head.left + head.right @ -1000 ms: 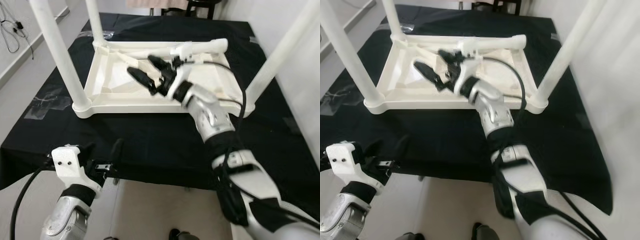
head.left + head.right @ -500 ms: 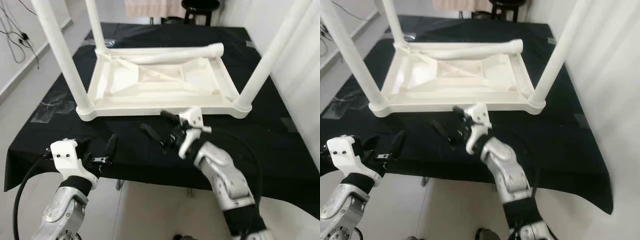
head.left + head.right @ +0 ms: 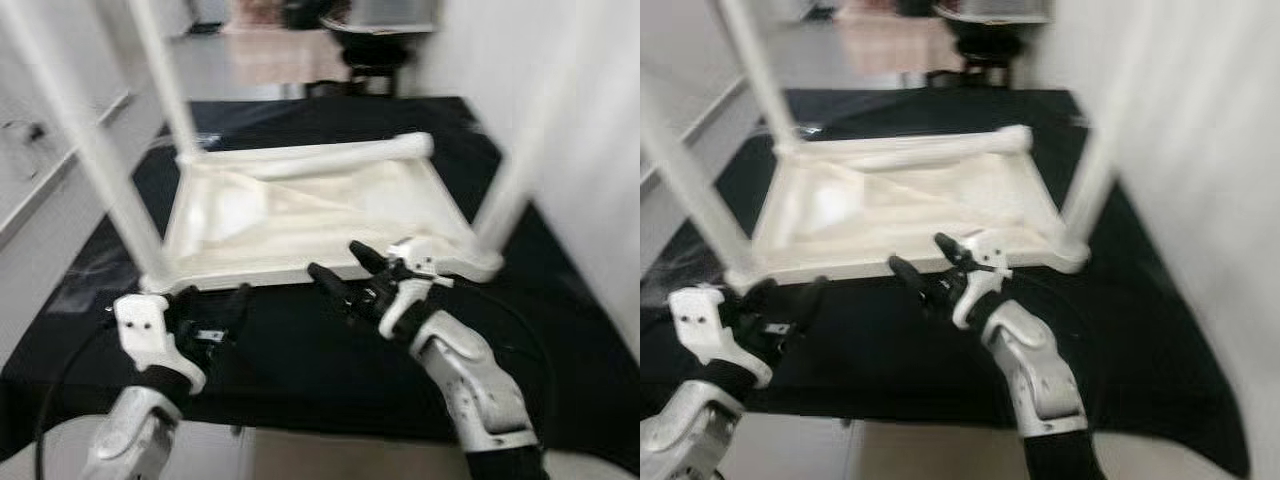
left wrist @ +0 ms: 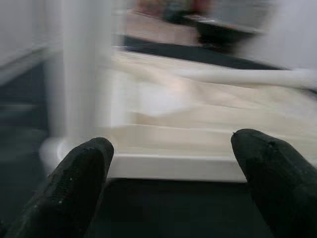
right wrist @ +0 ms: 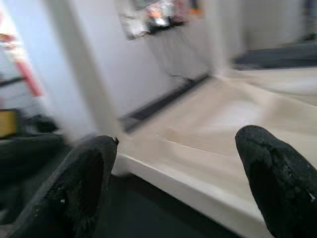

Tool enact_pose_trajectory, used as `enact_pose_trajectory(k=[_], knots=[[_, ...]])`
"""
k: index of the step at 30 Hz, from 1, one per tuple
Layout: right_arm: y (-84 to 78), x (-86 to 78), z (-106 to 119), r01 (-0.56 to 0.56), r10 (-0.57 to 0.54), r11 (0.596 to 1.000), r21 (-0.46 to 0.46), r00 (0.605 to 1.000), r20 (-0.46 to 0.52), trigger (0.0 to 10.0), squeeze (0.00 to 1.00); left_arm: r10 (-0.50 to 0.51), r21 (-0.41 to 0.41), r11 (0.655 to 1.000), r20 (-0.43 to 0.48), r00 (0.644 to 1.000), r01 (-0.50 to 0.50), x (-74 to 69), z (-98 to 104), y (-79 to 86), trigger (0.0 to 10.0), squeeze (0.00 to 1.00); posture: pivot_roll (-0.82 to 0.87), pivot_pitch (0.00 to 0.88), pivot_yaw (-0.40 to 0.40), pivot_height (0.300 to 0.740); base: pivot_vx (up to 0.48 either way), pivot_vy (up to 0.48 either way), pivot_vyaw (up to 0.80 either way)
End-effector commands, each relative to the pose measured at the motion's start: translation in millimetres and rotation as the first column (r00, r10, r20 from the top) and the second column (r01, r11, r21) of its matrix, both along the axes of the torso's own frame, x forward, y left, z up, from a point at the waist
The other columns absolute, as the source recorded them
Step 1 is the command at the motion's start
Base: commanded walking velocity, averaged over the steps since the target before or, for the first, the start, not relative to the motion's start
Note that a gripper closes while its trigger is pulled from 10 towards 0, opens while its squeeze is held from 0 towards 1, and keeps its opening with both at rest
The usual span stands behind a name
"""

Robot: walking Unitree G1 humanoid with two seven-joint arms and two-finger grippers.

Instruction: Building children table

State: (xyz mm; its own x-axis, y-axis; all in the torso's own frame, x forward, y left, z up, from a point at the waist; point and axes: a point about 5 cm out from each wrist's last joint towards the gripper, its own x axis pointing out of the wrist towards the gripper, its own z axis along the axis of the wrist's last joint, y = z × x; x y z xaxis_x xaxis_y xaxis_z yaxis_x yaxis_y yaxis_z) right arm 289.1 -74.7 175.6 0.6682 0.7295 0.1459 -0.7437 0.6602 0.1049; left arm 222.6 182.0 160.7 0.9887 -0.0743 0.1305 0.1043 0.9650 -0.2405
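Everything is smeared with motion blur. The white table lies upside down on a black cloth; three legs stand up, their tops cut off, and one loose leg lies along the far edge. Right gripper and left gripper hover at the near rim, fingers spread, holding nothing

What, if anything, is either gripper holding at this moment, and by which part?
Nothing is held. The right gripper is open above the black cloth, just short of the upturned white table. The left gripper is also open and empty, facing the table's near edge.
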Motion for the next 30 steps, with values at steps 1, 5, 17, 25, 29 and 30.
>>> enact_pose_trajectory(k=[1,5,17,25,29,30], knots=[[-7.5,-1.4,-0.5,0.012,-0.012,1.0,-0.01,1.0,0.003,10.0,0.0,-0.021,-0.003,1.0,0.002,1.0,0.021,1.1,-1.6,-5.2,10.0,0.0,-0.05,0.082,0.015,0.74,0.386,0.0,0.0],[-5.1,-7.4,1.9,-0.11,0.113,0.992,-0.067,0.993,0.037,10.0,0.0,-0.03,0.019,0.999,-0.017,0.999,0.031,0.8,-3.6,-8.2,10.0,0.0,-0.05,0.082,0.017,0.74,0.065,0.0,0.0],[-35.6,6.4,18.1,-0.314,0.431,0.745,-0.589,0.9,0.065,10.0,0.0,-0.086,0.064,0.994,-0.084,0.993,0.092,-12.2,-12.6,-27.1,10.0,0.0,-0.05,0.072,0.013,0.74,0.0,0.0,0.0],[-51.1,47.3,16.1,-0.371,0.299,0.357,-0.858,0.915,-0.271,10.0,0.0,-0.119,0.007,0.993,-0.155,0.981,0.122,-16.0,-22.7,-35.3,10.0,0.0,-0.04,0.056,-0.008,0.74,0.0,0.0,0.0],[-62.8,50.9,10.6,-0.431,0.274,0.218,-0.876,0.888,-0.369,10.0,0.0,-0.13,0.014,0.991,-0.166,0.977,0.135,-16.9,-25.0,-37.3,10.0,0.0,-0.04,0.053,-0.011,0.74,0.0,0.0,0.0],[-62.8,50.9,10.6,-0.431,0.274,0.218,-0.876,0.888,-0.369,10.0,0.0,-0.13,0.014,0.991,-0.166,0.977,0.135,-16.9,-25.0,-37.3,10.0,0.0,-0.04,0.053,-0.011,0.74,0.0,0.0,0.0]])
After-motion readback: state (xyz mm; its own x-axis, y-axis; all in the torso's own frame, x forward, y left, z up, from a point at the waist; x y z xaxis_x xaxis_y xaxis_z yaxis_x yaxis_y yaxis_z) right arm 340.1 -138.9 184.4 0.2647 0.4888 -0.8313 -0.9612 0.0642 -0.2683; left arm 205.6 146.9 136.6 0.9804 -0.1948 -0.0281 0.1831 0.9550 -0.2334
